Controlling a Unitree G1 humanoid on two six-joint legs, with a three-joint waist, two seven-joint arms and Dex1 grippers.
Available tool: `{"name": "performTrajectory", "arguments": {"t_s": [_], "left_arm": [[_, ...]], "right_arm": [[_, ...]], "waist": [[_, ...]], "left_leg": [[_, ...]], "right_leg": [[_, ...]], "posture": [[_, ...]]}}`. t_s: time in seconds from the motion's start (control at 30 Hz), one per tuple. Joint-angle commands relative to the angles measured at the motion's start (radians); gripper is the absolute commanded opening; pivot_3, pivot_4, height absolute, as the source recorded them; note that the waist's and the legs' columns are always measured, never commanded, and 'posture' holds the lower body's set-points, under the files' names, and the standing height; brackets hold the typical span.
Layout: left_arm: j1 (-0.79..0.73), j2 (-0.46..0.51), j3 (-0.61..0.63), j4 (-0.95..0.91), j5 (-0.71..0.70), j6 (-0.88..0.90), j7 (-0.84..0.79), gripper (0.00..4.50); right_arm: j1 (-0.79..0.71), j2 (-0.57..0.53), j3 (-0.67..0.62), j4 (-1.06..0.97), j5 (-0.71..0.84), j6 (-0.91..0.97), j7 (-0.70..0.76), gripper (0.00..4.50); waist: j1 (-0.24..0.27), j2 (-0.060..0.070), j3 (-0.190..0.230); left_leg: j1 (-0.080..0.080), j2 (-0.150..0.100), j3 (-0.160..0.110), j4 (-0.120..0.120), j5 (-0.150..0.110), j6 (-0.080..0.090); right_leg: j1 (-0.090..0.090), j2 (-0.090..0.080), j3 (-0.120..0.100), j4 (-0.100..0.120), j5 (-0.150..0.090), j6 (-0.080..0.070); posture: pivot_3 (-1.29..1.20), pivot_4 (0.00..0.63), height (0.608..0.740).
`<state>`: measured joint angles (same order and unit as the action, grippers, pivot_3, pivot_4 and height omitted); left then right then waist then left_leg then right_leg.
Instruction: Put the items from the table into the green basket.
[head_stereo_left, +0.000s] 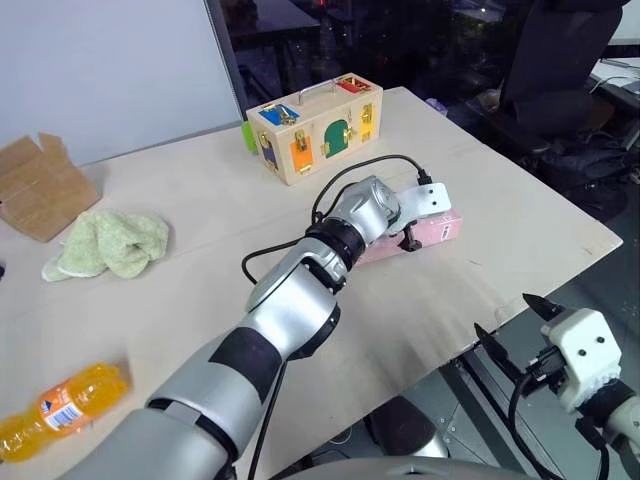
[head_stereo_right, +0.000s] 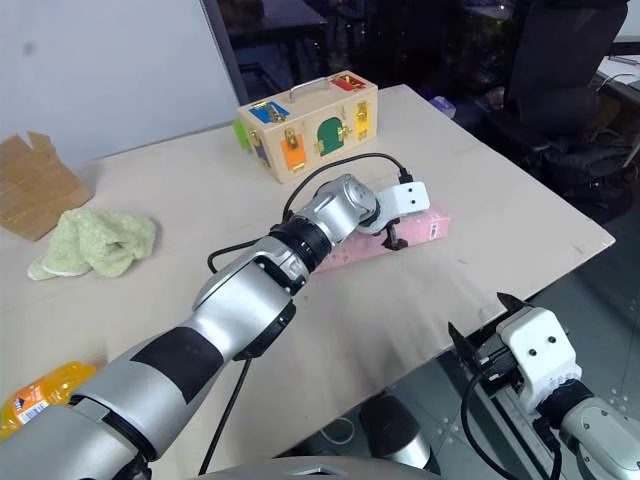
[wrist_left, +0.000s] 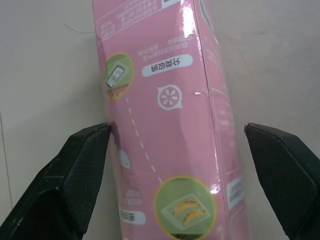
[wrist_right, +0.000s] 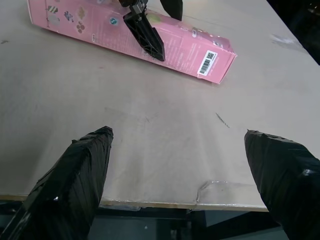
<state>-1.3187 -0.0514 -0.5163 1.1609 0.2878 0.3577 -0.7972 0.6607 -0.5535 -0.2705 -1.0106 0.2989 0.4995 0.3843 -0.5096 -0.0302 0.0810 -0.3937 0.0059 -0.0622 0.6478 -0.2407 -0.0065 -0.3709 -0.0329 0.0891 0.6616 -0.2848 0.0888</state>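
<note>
A robot's left gripper (head_stereo_left: 408, 238) reaches down over a long pink box (head_stereo_left: 440, 228) on a beige table (head_stereo_left: 180, 200), while its right gripper (head_stereo_left: 510, 322) hangs past the near edge, fingers spread. A pale green cloth (head_stereo_left: 108, 243), an orange bottle (head_stereo_left: 60, 406), a wooden latch box (head_stereo_left: 315, 127) and torn cardboard (head_stereo_left: 38, 185) lie nearby.

Beyond my table's far edge stands a pale wall panel (head_stereo_left: 110, 70). A dark office chair (head_stereo_left: 560, 60) sits near a desk (head_stereo_left: 620, 80) to my right.
</note>
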Motion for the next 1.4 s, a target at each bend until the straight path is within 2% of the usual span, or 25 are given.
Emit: {"name": "performTrajectory", "arguments": {"t_s": [0.03,0.37,0.63,0.83,0.93,1.03,1.13,1.27,1.3,1.4], "left_arm": [[0.016,-0.004,0.017,0.08,0.022,0.008,0.022,4.42],[0.008,0.068,-0.024,0.105,0.132,-0.129,0.156,4.42],[0.034,0.067,-0.012,0.099,0.127,-0.097,0.019,4.42],[0.066,0.069,-0.039,0.118,0.18,-0.131,0.068,4.42],[0.088,0.073,-0.065,0.13,0.22,-0.166,0.093,4.42],[0.094,0.066,-0.043,0.13,0.204,-0.177,0.089,3.7],[0.08,0.07,-0.004,0.104,0.169,-0.175,0.045,2.61],[0.069,0.094,0.038,0.067,0.137,-0.172,0.003,2.61],[0.067,0.099,0.044,0.06,0.133,-0.17,-0.007,2.61],[0.056,0.126,0.099,0.018,0.087,-0.146,-0.04,2.61]], "right_arm": [[-0.006,-0.011,0.001,-0.037,0.001,-0.017,-0.012,4.5],[-0.028,-0.013,0.022,-0.037,-0.005,-0.008,-0.023,4.5],[-0.042,-0.008,0.025,-0.037,-0.015,0.011,-0.012,4.5],[-0.046,-0.007,0.031,-0.037,-0.023,0.013,-0.007,4.5],[-0.053,-0.004,0.04,-0.036,-0.032,0.02,-0.006,4.5],[-0.065,-0.001,0.053,-0.034,-0.04,0.024,-0.007,4.5],[-0.068,0.004,0.051,-0.035,-0.04,0.025,-0.003,4.5],[-0.078,0.004,0.053,-0.027,-0.044,0.021,0.005,4.5],[-0.083,0.004,0.055,-0.024,-0.045,0.022,0.006,4.5],[-0.103,0.001,0.056,-0.013,-0.047,0.021,0.015,4.5]], "waist": [[-0.001,-0.001,0.0],[-0.032,-0.004,0.002],[-0.056,-0.007,0.004],[-0.053,-0.008,0.001],[-0.054,-0.014,0.001],[-0.055,-0.015,0.0],[-0.056,-0.017,0.002],[-0.056,-0.015,0.002],[-0.054,-0.011,0.001],[-0.053,-0.009,0.0]], "left_leg": [[0.0,0.0,0.0,0.0,0.0,0.0],[0.001,0.0,0.001,0.0,-0.001,-0.002],[0.002,-0.001,0.002,0.0,-0.003,-0.004],[0.002,0.0,0.001,0.0,-0.002,-0.004],[0.006,0.0,0.001,0.0,-0.003,-0.005],[0.012,0.0,0.001,0.0,-0.003,-0.005],[0.013,0.0,0.001,-0.003,-0.003,-0.005],[0.014,0.0,0.001,-0.006,-0.003,-0.005],[0.014,0.0,0.002,-0.006,-0.003,-0.005],[0.013,-0.001,0.002,-0.01,-0.003,-0.004]], "right_leg": [[0.0,0.0,0.0,0.0,0.0,0.0],[0.003,-0.002,0.003,-0.001,0.002,0.004],[0.004,-0.004,0.005,-0.001,0.004,0.007],[0.004,-0.003,0.004,-0.003,0.004,0.007],[0.01,-0.004,0.004,-0.004,0.004,0.007],[0.014,-0.007,0.004,-0.005,0.004,0.007],[0.017,-0.015,0.0,-0.006,0.002,0.003],[0.017,-0.02,-0.008,-0.008,0.003,0.005],[0.017,-0.021,-0.009,-0.008,0.004,0.007],[0.01,-0.017,-0.012,-0.009,0.004,0.007]], "posture": [[-0.54,0.074,0.74],[-0.53,0.074,0.74],[-0.51,0.075,0.74],[-0.51,0.078,0.74],[-0.51,0.077,0.74],[-0.51,0.08,0.74],[-0.5,0.081,0.74],[-0.49,0.077,0.74],[-0.49,0.077,0.74],[-0.48,0.071,0.74]]}}
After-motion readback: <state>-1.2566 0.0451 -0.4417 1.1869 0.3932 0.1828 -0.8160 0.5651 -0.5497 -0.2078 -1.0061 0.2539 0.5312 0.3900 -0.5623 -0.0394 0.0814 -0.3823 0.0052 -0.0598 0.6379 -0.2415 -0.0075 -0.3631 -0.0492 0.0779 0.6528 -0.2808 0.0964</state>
